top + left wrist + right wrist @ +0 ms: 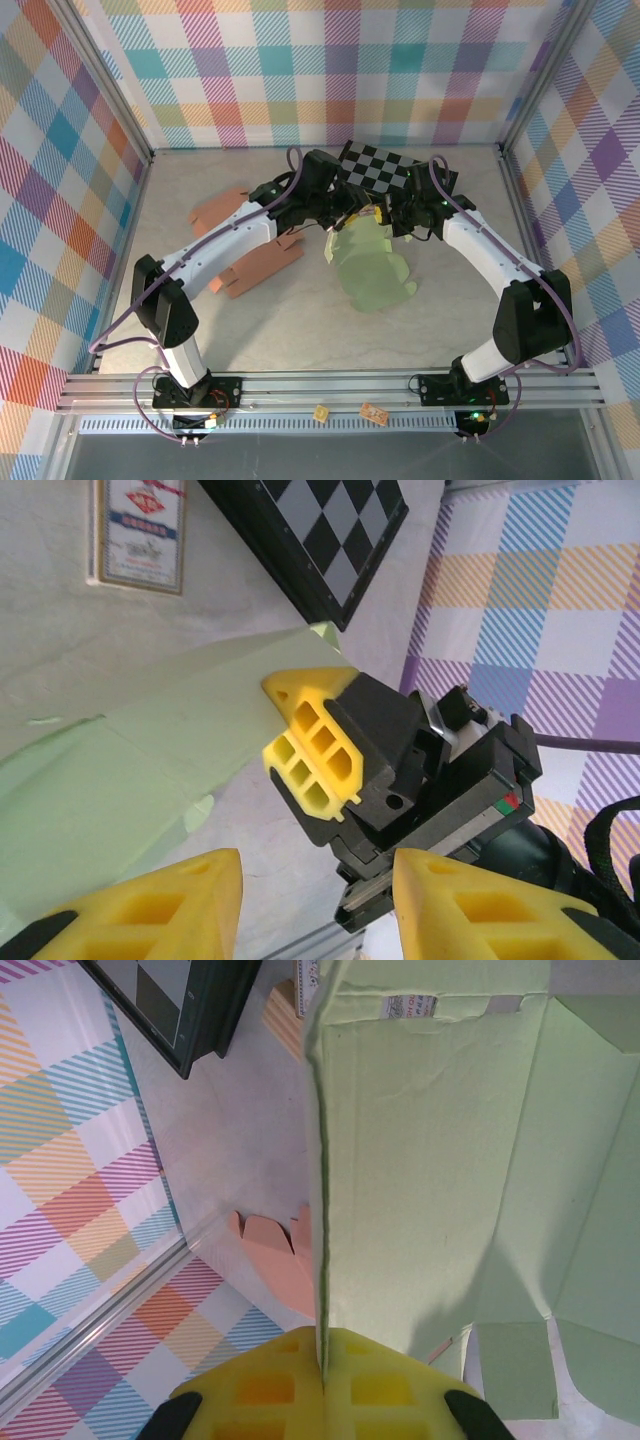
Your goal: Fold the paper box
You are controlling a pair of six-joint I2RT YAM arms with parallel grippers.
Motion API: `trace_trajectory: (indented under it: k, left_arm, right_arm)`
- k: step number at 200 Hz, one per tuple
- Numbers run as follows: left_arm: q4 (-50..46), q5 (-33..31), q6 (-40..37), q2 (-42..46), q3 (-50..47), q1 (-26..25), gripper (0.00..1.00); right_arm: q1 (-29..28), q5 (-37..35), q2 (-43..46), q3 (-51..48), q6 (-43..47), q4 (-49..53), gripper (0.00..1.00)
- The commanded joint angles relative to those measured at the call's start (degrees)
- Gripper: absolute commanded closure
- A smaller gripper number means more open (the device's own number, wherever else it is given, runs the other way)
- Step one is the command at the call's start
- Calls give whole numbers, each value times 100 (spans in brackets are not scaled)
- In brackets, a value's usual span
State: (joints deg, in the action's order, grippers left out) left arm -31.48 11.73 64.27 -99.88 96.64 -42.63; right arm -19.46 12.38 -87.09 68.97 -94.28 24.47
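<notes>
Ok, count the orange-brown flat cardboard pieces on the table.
1. One orange-brown piece lies at the left, partly beyond the left arm and partly nearer, beside the green paper box. The arm crosses over it and may hide more.

Far edge of the paper box [372,268] lies hidden, perhaps creased.
</notes>
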Motion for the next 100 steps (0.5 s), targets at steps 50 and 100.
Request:
trace_trajectory:
  k: [50, 100]
  left_arm:
    - [-353, -3, -429, -399, 468, 211, 53]
    - [-391, 251, -214, -522, 379, 170, 53]
  right_arm:
    - [-38, -43, -54, 128, -138, -2, 100]
    - [-36, -73, -53, 100, -159, -69, 100]
